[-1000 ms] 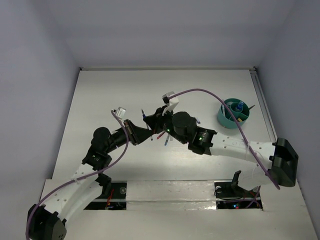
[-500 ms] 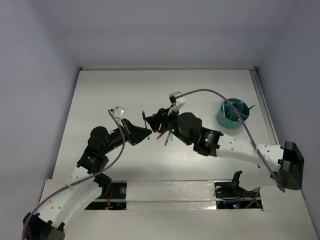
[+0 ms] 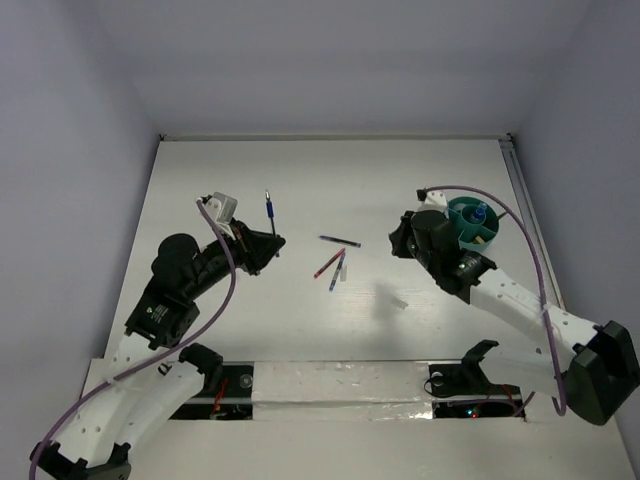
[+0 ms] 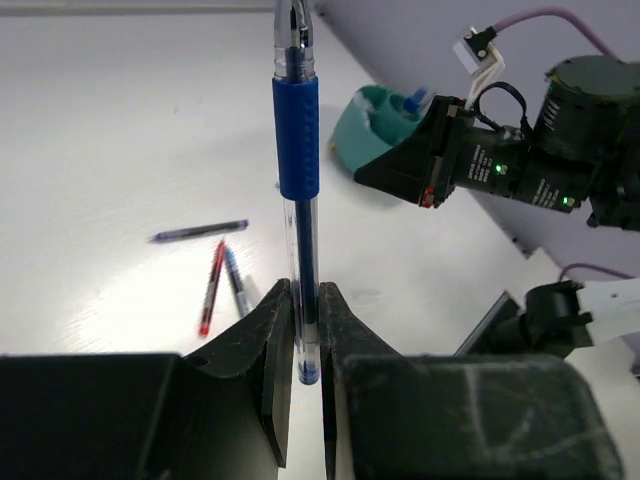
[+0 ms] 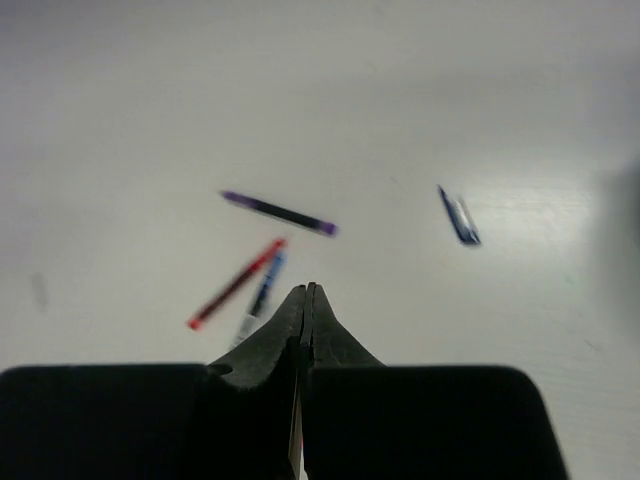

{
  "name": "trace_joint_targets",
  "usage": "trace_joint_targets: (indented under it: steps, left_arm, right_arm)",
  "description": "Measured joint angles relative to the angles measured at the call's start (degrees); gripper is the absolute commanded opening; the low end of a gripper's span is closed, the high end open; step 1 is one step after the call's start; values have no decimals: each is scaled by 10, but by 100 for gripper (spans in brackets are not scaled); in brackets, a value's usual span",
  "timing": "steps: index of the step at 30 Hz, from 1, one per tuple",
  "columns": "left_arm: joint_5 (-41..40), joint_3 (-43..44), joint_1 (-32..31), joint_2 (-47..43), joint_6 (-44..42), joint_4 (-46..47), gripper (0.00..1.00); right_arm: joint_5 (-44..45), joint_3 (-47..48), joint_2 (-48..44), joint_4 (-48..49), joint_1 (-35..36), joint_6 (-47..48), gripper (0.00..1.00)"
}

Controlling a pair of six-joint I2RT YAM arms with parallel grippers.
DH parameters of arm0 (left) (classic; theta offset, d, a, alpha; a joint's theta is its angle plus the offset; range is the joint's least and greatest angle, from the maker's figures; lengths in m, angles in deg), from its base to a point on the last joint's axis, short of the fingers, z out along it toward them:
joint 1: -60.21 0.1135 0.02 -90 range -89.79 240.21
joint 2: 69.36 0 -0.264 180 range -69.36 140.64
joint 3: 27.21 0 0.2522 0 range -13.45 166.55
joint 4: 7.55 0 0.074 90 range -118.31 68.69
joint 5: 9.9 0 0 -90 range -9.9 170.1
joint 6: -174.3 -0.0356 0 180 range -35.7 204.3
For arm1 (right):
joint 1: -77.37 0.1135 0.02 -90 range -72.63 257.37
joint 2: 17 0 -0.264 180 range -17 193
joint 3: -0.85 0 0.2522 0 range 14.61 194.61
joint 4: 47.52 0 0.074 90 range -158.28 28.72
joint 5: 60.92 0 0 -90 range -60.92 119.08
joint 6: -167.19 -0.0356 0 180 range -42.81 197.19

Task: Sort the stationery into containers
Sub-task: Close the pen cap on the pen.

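The left claw (image 3: 268, 240) (image 4: 306, 290) is pinched tight on the lower end of a blue-grip pen (image 3: 268, 206) (image 4: 298, 150). The pen sticks out crosswise to the fingers, toward 12 o'clock in the top view, and its far end is cut off by the left wrist view's edge.

The right claw (image 3: 398, 240) (image 5: 305, 290) is closed tip to tip on nothing, just at 9 o'clock of the teal tub (image 3: 462, 203). The tub sits near the 3 o'clock edge of the white counter (image 3: 200, 180), and the right arm hides its lower-left wall.

Between the 2 claws lie 3 loose pens: a purple pen (image 3: 340, 241) (image 5: 280, 213), a red pen (image 3: 328, 264) (image 5: 237, 283) and a small blue pen (image 3: 336, 272) (image 5: 265, 283) close beside the red one. Bare counter surrounds them, widest toward 12 o'clock.

A white scrap (image 3: 400, 301) lies at 4 o'clock of them, too small to identify. The right wrist view is blurred, and a small blue item (image 5: 459, 217) there cannot be made out.
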Motion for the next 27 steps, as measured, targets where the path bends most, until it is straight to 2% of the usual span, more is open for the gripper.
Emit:
trace_joint_targets:
  steps: [3, 8, 13, 18, 27]
  left_arm:
    - [-15, -5, 0, -4, -29, -28, 0]
    - [-17, -48, 0, -11, -46, -38, 0]
    - [-17, -59, 0, -20, -49, -46, 0]
    - [-19, -61, 0, -53, -49, -44, 0]
    - [-22, -62, 0, -65, -49, -40, 0]
  right_arm:
    - [-17, -13, 46, -53, -49, 0, 22]
    - [-71, -11, 126, -93, -100, 17, 37]
    - [-115, 17, 212, -93, -110, 27, 53]
    - [-139, 25, 277, -52, -111, 21, 55]
    - [-116, 42, 326, 21, -139, -5, 55]
